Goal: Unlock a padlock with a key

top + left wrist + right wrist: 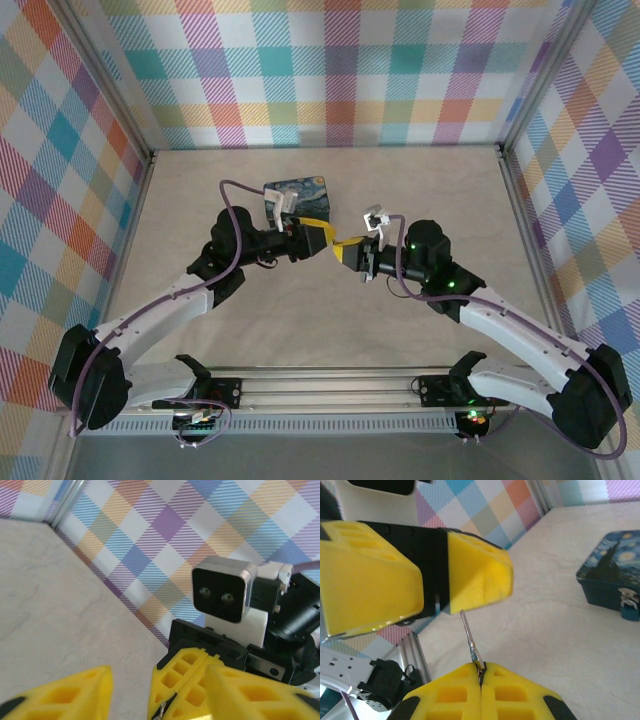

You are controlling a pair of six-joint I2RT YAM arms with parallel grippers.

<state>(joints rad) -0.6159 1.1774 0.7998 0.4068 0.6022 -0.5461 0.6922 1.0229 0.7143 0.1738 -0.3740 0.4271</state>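
Observation:
In the right wrist view my right gripper is shut on the bow of a thin silver key. Its blade sticks up, and the tip meets the lower edge of a left-gripper finger. My left gripper is open, its yellow fingers standing either side of the right gripper's closed tips. From above, the two grippers meet at mid-table, left and right. The tiny blue padlock hangs at the front of the tin, well away from both grippers.
The dark-blue night-sky tin lies on the beige table beyond the grippers, seen from above just behind the left wrist. Plaid walls close in the table on three sides, and an aluminium rail runs along the near edge.

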